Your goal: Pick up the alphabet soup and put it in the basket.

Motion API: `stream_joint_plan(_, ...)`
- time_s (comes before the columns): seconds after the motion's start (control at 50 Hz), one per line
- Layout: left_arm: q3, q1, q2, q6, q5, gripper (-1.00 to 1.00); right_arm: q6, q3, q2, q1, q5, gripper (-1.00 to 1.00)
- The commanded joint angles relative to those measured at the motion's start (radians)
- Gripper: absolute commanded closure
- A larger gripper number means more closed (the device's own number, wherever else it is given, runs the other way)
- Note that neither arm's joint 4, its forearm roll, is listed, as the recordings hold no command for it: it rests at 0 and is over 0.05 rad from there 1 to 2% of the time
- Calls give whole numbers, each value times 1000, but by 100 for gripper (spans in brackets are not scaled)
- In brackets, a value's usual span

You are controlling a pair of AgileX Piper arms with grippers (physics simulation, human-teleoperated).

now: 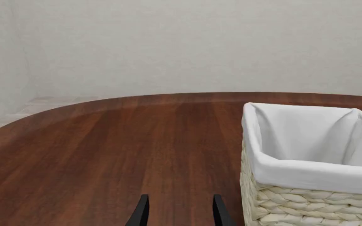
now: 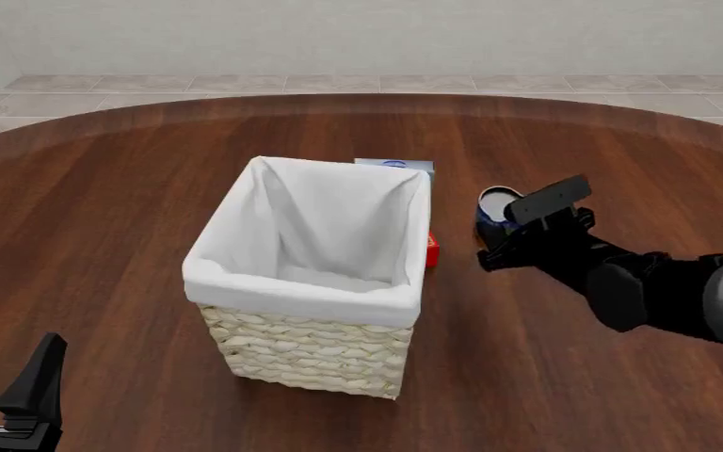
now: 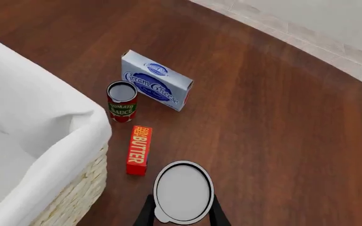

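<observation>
Left gripper [image 2: 4,386]: I am seeing its black fingers spread, idling at the near left table edge.
Right gripper [image 3: 181,214]: its fingers are flanking the small blue-labelled alphabet soup can [image 3: 182,190], spread; I cannot tell contact.
Can: it is standing upright, long axis vertical, pale lid facing up, right of the large cream wicker basket with white lining [image 2: 298,353].
Neighbours: a red butter stick [image 3: 138,149] is lying just beside it; a tomato sauce can [image 3: 122,101] and a cream cheese box [image 3: 156,86] are sitting farther.
Room: bare dark wooden table [image 2: 563,377] is stretching rightward.
</observation>
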Motion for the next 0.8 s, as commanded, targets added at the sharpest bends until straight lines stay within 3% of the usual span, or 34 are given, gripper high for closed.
stream_joint_plan(0.02,0,0,0,0,0,-100,-4,-37,-99,4,74,100)
stream_joint_plan(0.26,0,0,0,0,0,-100,-71,-104,-174,18,159,100)
stream_joint_plan(0.48,0,0,0,0,0,-100,-73,-181,-217,40,226,100)
stream_joint_plan(0.62,0,0,0,0,0,-100,-62,-266,-252,96,297,100)
stream_joint_plan(0.8,0,0,0,0,0,-100,-87,-333,-259,158,329,100)
